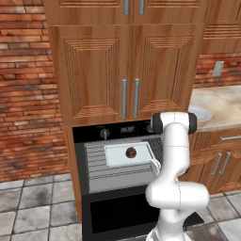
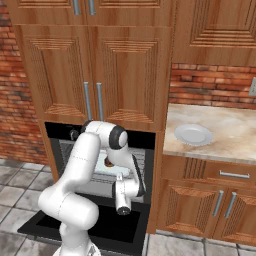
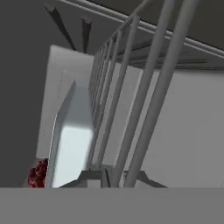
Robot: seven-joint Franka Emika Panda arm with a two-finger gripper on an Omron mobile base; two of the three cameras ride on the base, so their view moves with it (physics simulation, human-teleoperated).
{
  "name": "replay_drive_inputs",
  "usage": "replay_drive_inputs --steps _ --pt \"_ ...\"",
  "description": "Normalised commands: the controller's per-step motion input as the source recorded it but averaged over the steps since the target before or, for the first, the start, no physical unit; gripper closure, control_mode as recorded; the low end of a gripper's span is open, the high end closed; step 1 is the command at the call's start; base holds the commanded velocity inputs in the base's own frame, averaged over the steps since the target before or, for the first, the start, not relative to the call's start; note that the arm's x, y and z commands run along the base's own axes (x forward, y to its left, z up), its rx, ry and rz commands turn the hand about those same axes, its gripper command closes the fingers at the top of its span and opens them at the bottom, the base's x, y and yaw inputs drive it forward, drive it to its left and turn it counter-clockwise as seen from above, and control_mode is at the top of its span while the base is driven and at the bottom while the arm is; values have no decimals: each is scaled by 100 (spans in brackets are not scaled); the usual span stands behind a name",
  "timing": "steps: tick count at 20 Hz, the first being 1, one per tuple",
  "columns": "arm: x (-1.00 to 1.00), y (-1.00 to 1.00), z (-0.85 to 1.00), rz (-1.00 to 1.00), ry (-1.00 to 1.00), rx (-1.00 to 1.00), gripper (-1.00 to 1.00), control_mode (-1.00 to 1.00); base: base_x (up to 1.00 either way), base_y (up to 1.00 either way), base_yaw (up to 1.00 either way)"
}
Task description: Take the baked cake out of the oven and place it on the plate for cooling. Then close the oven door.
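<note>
The oven [image 1: 94, 134] stands open, its oven door [image 1: 117, 216] folded down flat in front. A wire rack [image 1: 101, 172] is slid partway out and carries a pale rectangular tray [image 1: 117, 156] with the cake [image 1: 131, 152], a small reddish-brown lump, in its middle. In the hand view the cake [image 3: 38, 173] peeks out at lower left beside the tray's edge [image 3: 70, 140]. My gripper [image 3: 114, 177] sits at the rack's front right edge [image 2: 120, 176], fingers narrowly closed around rack wires [image 3: 131, 122]. The white plate [image 2: 193, 134] lies on the counter to the right.
Brown wooden cabinets [image 1: 124, 70] with vertical handles rise above the oven. A beige counter [image 2: 225, 130] with drawers below runs to the right, against a brick wall [image 1: 23, 94]. My own arm [image 1: 176, 155] stands in front of the oven's right half. The floor is grey tile.
</note>
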Motion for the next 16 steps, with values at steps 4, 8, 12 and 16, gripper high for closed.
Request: replay_drive_inputs --steps 4,8,12,16 --pt "-29 0 1 0 26 -16 100 -100 0 0 0" --pt "-34 0 0 0 30 -17 100 -100 0 0 0" --pt "-46 0 0 0 30 -13 100 -100 0 0 0" --pt "-51 -2 -8 1 28 -15 100 -100 0 0 0"
